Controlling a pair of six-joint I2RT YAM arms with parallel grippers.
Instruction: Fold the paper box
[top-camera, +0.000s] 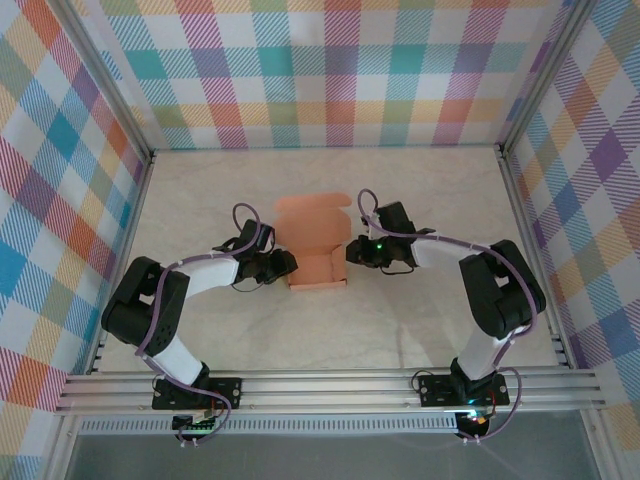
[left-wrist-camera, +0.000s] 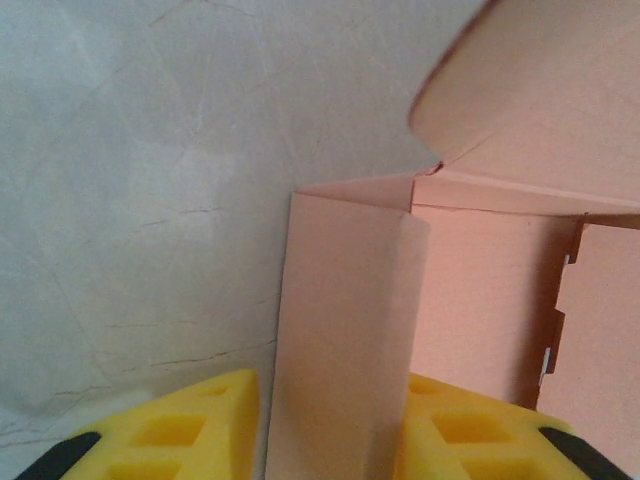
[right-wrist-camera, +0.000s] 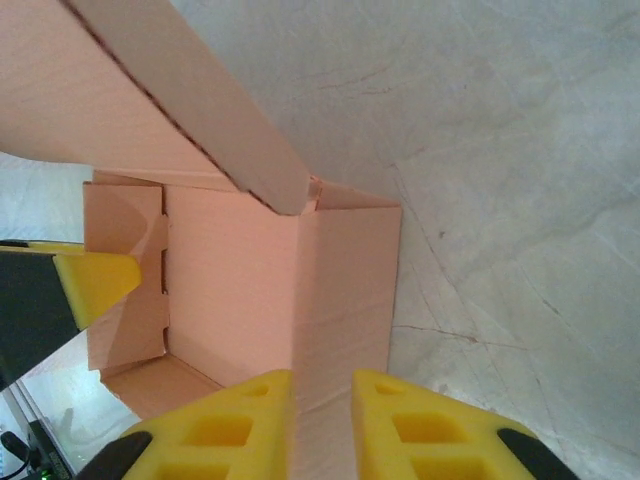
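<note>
The salmon-orange paper box (top-camera: 318, 250) stands half-formed at mid-table, its walls raised and its lid flap (top-camera: 312, 212) lying open toward the back. My left gripper (top-camera: 285, 265) is at the box's left side. In the left wrist view its yellow fingers (left-wrist-camera: 205, 430) flank the doubled-over left wall (left-wrist-camera: 345, 320) and press against it. My right gripper (top-camera: 352, 252) is at the right side. Its fingers (right-wrist-camera: 400, 430) straddle the right wall (right-wrist-camera: 345, 290), with the box floor (right-wrist-camera: 230, 290) beyond. A left fingertip (right-wrist-camera: 95, 280) shows across the box.
Plaid walls (top-camera: 330, 70) enclose the marbled table (top-camera: 400, 320) on three sides. An aluminium rail (top-camera: 330, 385) runs along the near edge by the arm bases, and metal frame posts (top-camera: 530, 230) line the sides. Bare tabletop lies behind and in front of the box.
</note>
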